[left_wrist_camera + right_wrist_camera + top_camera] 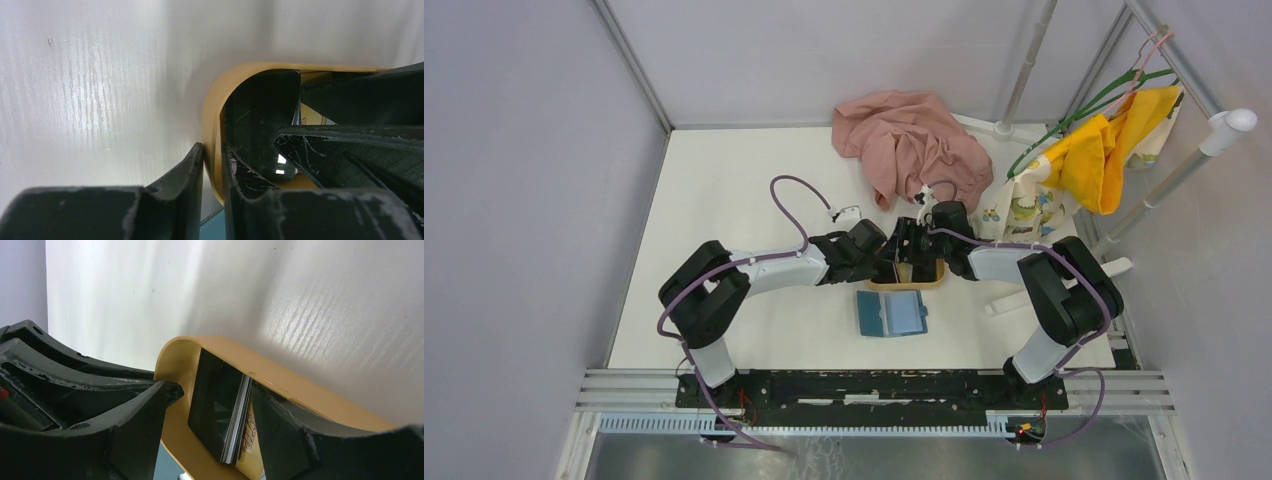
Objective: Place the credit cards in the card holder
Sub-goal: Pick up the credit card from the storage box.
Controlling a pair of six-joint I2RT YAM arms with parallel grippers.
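You have a white table with grey walls close on the left, back and right. Its widest open part lies at the back left. A pink cloth lies at the back edge. A yellow cloth hangs at the right, near your right arm. The wooden tray sits near the middle, and the card holder lies open and flat just in front of it. Both tools meet in the tray, very close together.

Your right gripper stands open around the credit cards, a stack on edge inside the tray. Your left gripper has the tray's wall between its fingers; you cannot tell if it squeezes. One card shows orange letters, too hidden to read.
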